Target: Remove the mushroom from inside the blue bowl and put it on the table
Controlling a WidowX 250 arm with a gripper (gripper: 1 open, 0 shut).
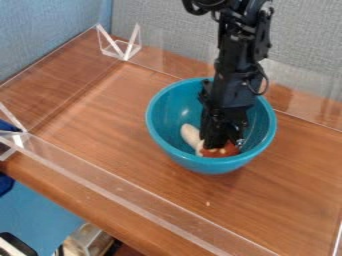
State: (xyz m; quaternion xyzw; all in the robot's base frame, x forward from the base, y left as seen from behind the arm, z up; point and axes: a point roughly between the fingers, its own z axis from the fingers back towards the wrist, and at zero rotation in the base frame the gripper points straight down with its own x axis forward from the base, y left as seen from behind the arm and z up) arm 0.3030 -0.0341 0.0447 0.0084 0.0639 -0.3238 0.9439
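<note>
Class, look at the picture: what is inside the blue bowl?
Inside the blue bowl lies the mushroom, cream stem showing. The robot's hand reaches down onto it, covering most of the orange cap and the bowl's floor beneath.

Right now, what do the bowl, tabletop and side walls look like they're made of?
Round deep teal-blue bowl: probably plastic, glossy with highlights on the rim. Reddish-brown tabletop: wood or wood-look laminate, with visible grain and a slight sheen. Low clear side walls: likely acrylic, see-through with bright edges.
</note>
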